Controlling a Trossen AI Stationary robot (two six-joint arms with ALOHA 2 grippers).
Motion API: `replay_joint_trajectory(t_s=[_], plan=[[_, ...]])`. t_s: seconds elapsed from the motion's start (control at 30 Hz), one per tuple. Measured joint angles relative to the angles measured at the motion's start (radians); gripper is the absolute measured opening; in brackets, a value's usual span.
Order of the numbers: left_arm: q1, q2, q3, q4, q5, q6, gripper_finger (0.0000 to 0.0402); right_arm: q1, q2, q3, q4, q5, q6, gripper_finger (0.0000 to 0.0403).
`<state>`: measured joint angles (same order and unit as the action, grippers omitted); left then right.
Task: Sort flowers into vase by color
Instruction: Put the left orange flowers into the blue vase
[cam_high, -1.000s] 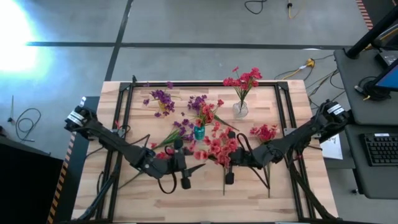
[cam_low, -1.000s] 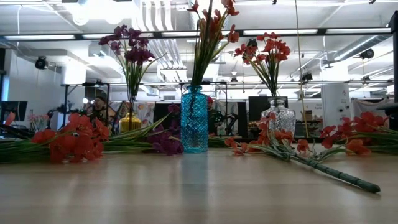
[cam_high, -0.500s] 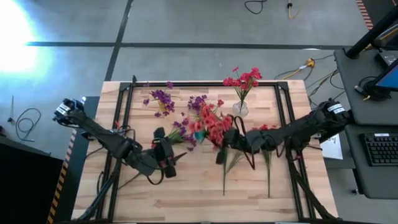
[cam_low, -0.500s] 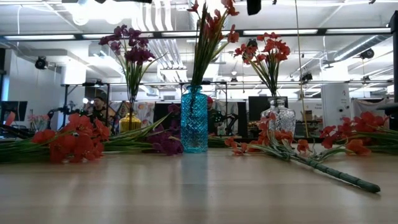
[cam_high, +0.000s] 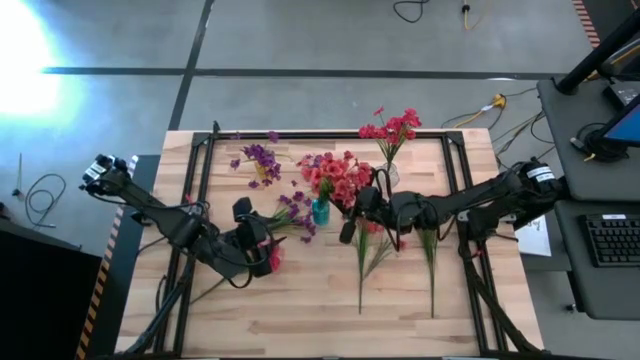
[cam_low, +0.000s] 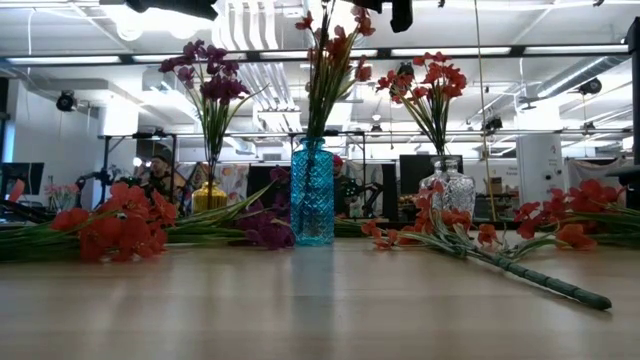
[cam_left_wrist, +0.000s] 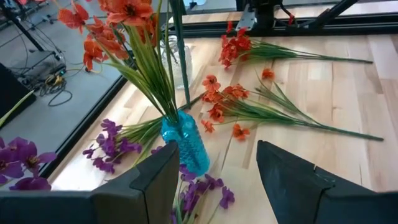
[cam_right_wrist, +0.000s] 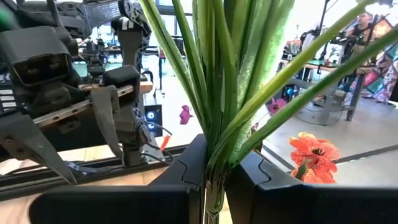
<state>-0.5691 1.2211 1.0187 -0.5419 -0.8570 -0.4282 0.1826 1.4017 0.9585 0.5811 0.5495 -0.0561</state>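
Note:
My right gripper (cam_high: 347, 214) is shut on a red flower sprig (cam_high: 335, 177) and hangs level beside and above the blue vase (cam_high: 320, 211). The sprig's blossoms spread over that vase, which has red flowers (cam_low: 335, 60) standing in it. Left of the blue vase, my left gripper (cam_high: 250, 222) stands open and bare above the table; in the left wrist view the vase (cam_left_wrist: 185, 148) shows beyond its fingers (cam_left_wrist: 155, 180). A clear vase (cam_high: 387, 177) at the far right has red flowers in it. A yellow vase (cam_high: 262, 172) at the far left has purple ones. My right gripper pinches the sprig's bundle of green stems (cam_right_wrist: 214, 163) between its two fingers. The fingers come in about level from the table's right and lie across the stems. The sprig is lifted clear of the table, with its leaves and blossoms standing up above the fingers.
Loose red sprigs (cam_high: 425, 215) lie on the table's right half, their long stems (cam_high: 432, 285) pointing at the near edge. Purple sprigs (cam_high: 295, 210) lie left of the blue vase, and a red one (cam_high: 272, 258) lies under my left arm. A black frame (cam_high: 200, 200) borders the board.
My right gripper has carried the red sprig from the table's near middle toward the far edge and left, up to the blue vase. My left gripper has drawn back toward the table's left and far side, kept about the same height and tipped up from pointing down.

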Motion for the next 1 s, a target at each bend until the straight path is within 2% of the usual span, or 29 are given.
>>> replay_joint_trajectory(t_s=[1.0], plan=[[0.0,0.005,0.0,0.0,-0.002,-0.001,0.0199,-0.032,0.037,-0.003,0.007,0.001,-0.074,0.0032]])
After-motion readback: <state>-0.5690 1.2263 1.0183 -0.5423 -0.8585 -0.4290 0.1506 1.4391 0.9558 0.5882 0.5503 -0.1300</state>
